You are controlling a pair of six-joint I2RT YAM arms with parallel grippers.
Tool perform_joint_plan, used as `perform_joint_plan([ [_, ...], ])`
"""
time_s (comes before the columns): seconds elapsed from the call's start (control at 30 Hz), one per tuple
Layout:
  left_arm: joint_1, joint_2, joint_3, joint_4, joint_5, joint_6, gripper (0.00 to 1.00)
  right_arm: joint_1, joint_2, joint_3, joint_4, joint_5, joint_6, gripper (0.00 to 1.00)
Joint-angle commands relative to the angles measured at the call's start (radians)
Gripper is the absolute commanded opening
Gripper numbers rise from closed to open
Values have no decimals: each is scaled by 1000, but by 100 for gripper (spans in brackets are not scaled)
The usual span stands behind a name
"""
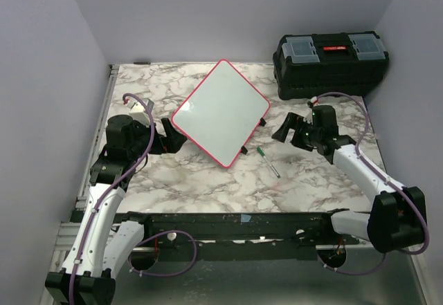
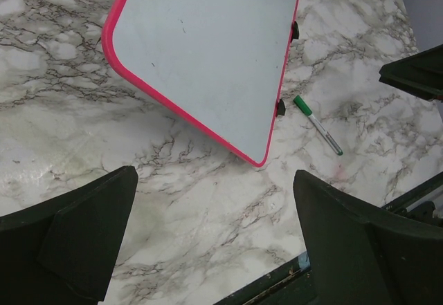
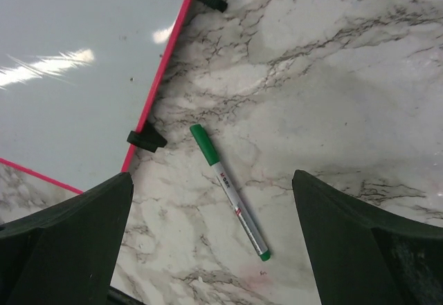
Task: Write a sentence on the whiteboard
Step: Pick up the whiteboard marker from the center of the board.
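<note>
On the table (image 1: 208, 184), the blank board (image 1: 221, 111) is being flanked by the left gripper (image 1: 171, 136) and right gripper (image 1: 284, 129), both spread, with the pen (image 1: 268, 162) at its 4 o'clock likely needing grasping first.

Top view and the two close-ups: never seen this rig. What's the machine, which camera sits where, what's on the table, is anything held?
These are two robot arms bolted at the near edge of a marble table. The wide picture comes from a fixed camera above and behind them. The other two come from cameras on each wrist, so the dark shapes at their bottom corners are that arm's own fingers. On the table lies a whiteboard with a red-pink rim, blank, and beside it a green-capped marker, not touching the board. A black toolbox stands at the far right. The left tool and right tool are both open and hold nothing.
</note>
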Motion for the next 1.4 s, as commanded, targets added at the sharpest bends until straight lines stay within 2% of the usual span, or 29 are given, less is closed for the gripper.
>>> perform_joint_plan([
  [0.0,-9,-9,10,-9,-15,16,98,78,73,67,-146,46,-70,100],
  [0.07,-9,-9,11,-12,-21,18,99,114,112,84,-174,85,-79,100],
  [0.23,-12,-7,16,-20,-33,22,99,180,175,93,-186,137,-95,91],
  [0.37,-13,0,18,-23,-36,24,98,239,226,117,-218,203,-116,80],
  [0.6,-13,10,22,-28,-42,27,98,274,297,122,-230,228,-136,54],
  [0.83,-12,20,25,-29,-47,28,98,302,336,129,-230,240,-150,45],
  [1.17,-12,25,28,-29,-49,30,98,358,382,151,-251,298,-155,26],
  [1.37,-12,23,27,-30,-47,32,98,380,410,162,-254,310,-156,3],
])
